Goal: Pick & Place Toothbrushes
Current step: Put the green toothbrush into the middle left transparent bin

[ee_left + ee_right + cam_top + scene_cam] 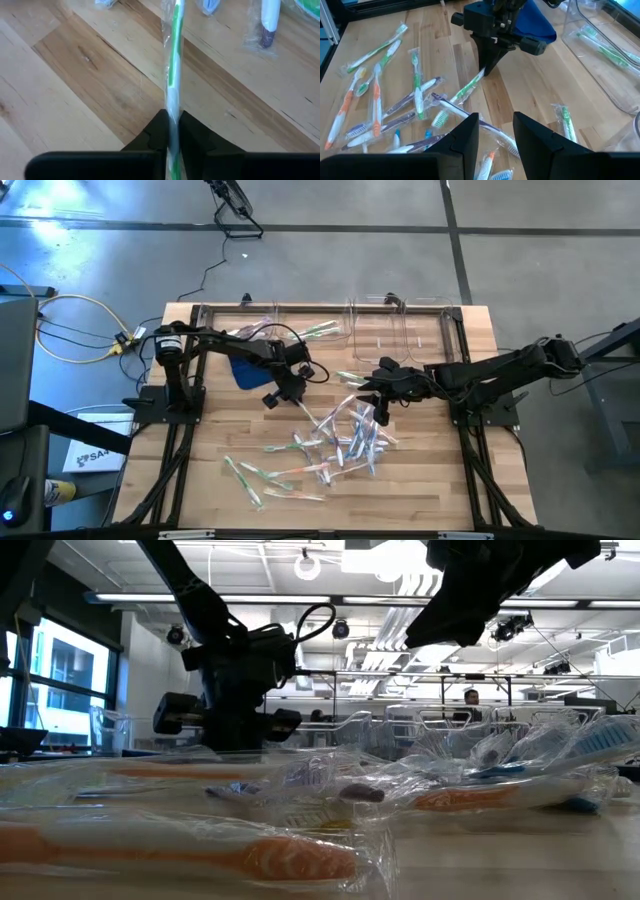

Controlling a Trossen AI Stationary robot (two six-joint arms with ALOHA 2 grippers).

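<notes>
Several wrapped toothbrushes (340, 442) lie in a loose pile on the wooden table (420, 480), with green, orange, blue and purple handles. At the pile's far left side my left gripper (172, 120) is shut on one green-and-white wrapped toothbrush (462, 92). The right wrist view shows that gripper (486, 70) coming down onto the brush. My right gripper (495, 132) hangs open above the pile's far side (375, 408) with nothing between its fingers. My left gripper pinches the green toothbrush's handle end (173, 107) between its two fingers, wrapper and all. The fingers slant down from above and from the table's left. The brush runs straight on from between them, its bristle end (440, 118) down on the table by the pile.
Clear plastic bins (400, 330) stand along the far edge; one (605, 47) holds a green toothbrush. A blue cloth (243, 370) lies beside the left arm. More toothbrushes (250, 475) are scattered toward the near left. Bare wood shows at the near right.
</notes>
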